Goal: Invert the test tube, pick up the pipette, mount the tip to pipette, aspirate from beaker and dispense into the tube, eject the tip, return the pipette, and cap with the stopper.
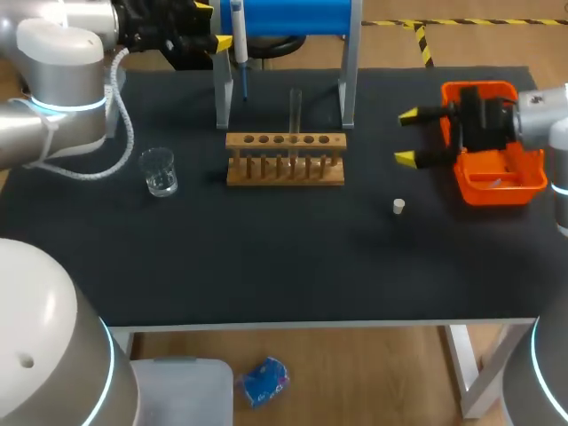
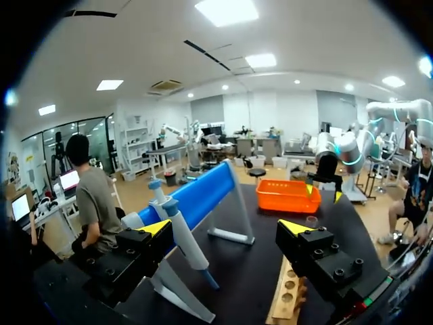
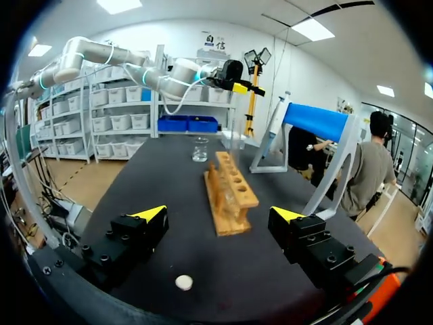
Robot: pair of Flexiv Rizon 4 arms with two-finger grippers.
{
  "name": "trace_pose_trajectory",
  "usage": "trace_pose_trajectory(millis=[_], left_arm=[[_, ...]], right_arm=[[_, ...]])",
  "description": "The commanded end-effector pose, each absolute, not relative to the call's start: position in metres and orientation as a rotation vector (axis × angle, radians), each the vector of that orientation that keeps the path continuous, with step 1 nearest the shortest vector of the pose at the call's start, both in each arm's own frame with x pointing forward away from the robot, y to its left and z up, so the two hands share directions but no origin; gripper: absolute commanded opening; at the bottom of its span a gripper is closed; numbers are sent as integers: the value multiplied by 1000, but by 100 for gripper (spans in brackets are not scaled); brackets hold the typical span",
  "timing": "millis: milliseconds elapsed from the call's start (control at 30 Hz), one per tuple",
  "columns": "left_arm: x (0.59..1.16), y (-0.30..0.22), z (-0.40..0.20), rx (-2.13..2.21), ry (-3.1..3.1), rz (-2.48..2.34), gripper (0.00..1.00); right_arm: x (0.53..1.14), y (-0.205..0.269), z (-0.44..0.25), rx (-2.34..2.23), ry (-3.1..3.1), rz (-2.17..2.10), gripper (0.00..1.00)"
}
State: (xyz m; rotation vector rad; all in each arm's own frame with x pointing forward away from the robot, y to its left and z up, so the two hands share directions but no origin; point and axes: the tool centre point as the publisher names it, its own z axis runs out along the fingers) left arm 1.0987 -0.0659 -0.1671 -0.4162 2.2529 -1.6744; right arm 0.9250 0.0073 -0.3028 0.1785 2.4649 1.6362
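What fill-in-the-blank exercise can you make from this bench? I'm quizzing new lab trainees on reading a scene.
1. The test tube stands upright in the wooden ___.
2. The white stopper lies on the table near the ___ bin.
3. The pipette hangs on the ___ stand.
4. The left gripper and the right gripper are both ___, holding nothing.
Missing words: rack; orange; blue; open.

Wooden rack stands mid-table on the black top. Blue-barred stand just behind it. Orange bin near the right edge.
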Motion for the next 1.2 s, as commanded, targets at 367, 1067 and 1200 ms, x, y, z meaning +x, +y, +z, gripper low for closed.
trace_pose_trajectory(millis=[367, 1067, 1200], left_arm=[[1085, -56, -184, -353, 2332, -1721, 100], [1030, -67, -187, -263, 2396, -1728, 100], [1023, -72, -191, -263, 2396, -1739, 100]], right_arm=[[865, -20, -320, 222, 2497, 1642, 100], [837, -28, -337, 306, 2504, 1623, 100], [831, -29, -338, 312, 2501, 1623, 100]])
